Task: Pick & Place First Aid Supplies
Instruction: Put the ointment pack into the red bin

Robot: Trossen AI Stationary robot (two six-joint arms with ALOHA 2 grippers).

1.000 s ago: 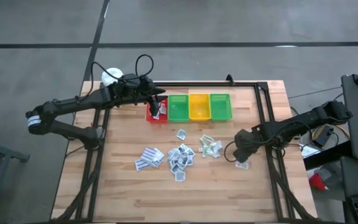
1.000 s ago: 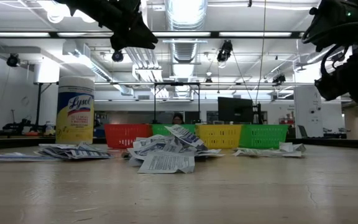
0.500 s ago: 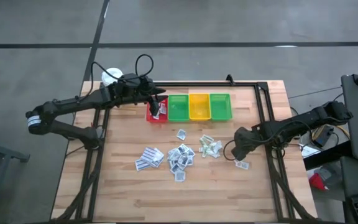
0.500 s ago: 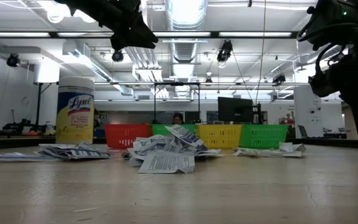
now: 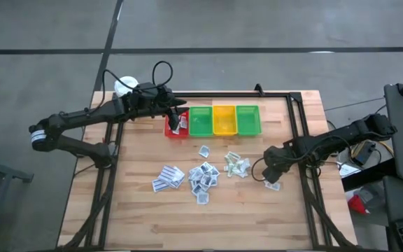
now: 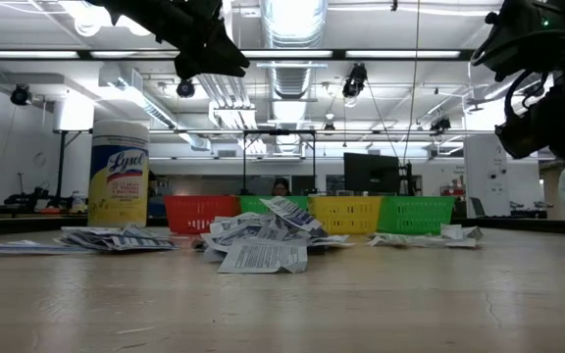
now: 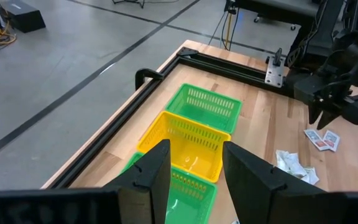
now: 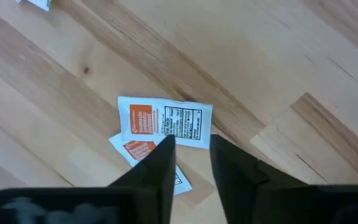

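Note:
Small white sachets lie in a loose pile (image 5: 203, 175) on the wooden table, with more at the left (image 5: 167, 176) and by the bins (image 5: 237, 164). Two sachets with orange print (image 8: 163, 119) (image 8: 143, 151) lie flat and overlapping at the right (image 5: 272, 185). My right gripper (image 8: 192, 152) points down over them, open, its fingertips above their edge (image 5: 270, 170). My left gripper (image 7: 194, 177) hovers open, nothing between its fingers, above the red bin (image 5: 171, 130) at the far left of the bin row (image 5: 177, 119). My right gripper's fingertips (image 8: 166, 149) stand over one edge of the upper orange-printed sachet (image 8: 185, 127), coming from above and pointing down. The sachet lies flat on the table. Whether the fingertips touch it, I cannot tell.
A green bin (image 5: 201, 120), a yellow bin (image 5: 224, 119) and another green bin (image 5: 248, 119) stand in a row beside the red one. A white-capped yellow bottle (image 5: 124, 86) stands at the far left corner. A black frame rail (image 5: 236, 94) borders the table's far and side edges.

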